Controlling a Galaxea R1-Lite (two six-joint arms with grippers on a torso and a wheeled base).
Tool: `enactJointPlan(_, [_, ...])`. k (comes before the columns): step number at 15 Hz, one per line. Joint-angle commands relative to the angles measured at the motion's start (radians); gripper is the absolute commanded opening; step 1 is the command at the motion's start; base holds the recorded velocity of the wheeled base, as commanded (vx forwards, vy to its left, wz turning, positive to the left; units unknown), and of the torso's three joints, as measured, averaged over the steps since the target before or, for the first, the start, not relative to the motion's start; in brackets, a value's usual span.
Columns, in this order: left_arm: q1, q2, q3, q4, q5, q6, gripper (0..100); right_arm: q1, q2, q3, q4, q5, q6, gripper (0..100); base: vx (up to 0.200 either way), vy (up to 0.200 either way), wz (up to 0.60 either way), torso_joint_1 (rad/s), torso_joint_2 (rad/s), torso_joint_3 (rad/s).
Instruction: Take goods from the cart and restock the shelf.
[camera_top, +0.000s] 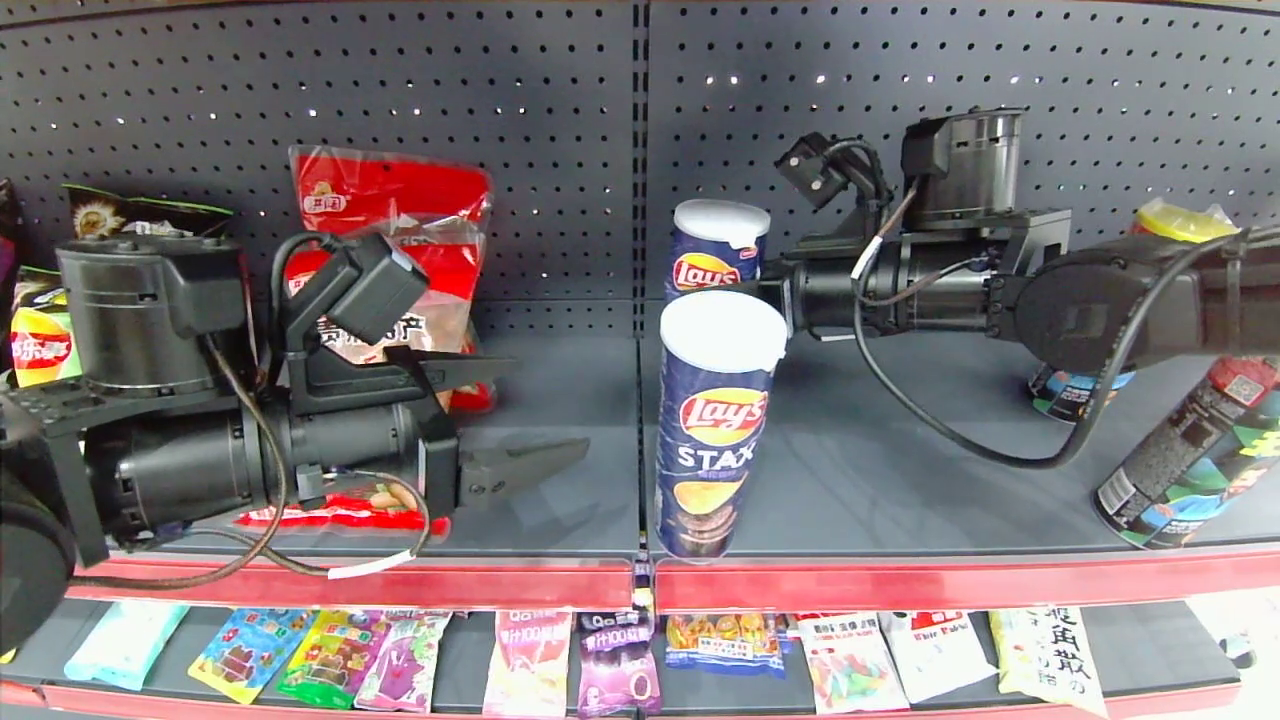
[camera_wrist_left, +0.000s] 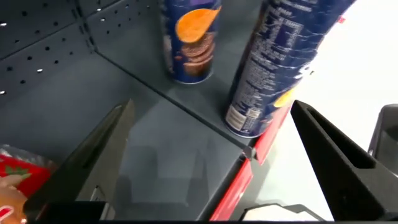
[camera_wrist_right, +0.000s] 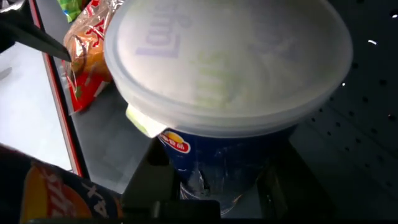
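Observation:
Two blue chip cans with white lids are near the middle of the grey shelf. The front can is at the shelf's red edge. The rear can is held behind it near the pegboard. My right gripper comes in from the right, partly hidden behind the front can, its fingers closed on the rear can's sides. My left gripper hovers open over bare shelf left of the front can, holding nothing.
A red snack bag leans on the pegboard behind my left arm, more bags at far left. A dark can leans tilted at the right, in front of another can with a yellow lid. Several packets line the lower shelf.

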Motion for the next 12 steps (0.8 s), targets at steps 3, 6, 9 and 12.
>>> enactJointPlan(3, [0.002, 0.002, 0.005, 0.0, -0.005, 0.003, 100, -0.003, 0.012, 0.007, 0.001, 0.0, -0.002, 0, 0.0, 0.0, 0.0, 0.0, 0.0, 0.0])
enactJointPlan(6, [0.002, 0.001, 0.005, 0.0, -0.006, 0.003, 100, -0.004, 0.012, 0.008, 0.001, 0.002, -0.002, 100, 0.0, 0.0, 0.0, 0.0, 0.0, 0.0])
enactJointPlan(9, [0.003, 0.002, -0.001, 0.0, -0.002, 0.003, 100, -0.004, -0.007, 0.022, 0.001, -0.003, 0.0, 100, 0.0, 0.0, 0.0, 0.0, 0.0, 0.0])
enactJointPlan(12, [0.003, 0.008, -0.007, -0.002, 0.014, 0.005, 100, -0.006, -0.062, 0.079, 0.002, -0.006, 0.0, 100, 0.0, 0.0, 0.0, 0.0, 0.0, 0.0])
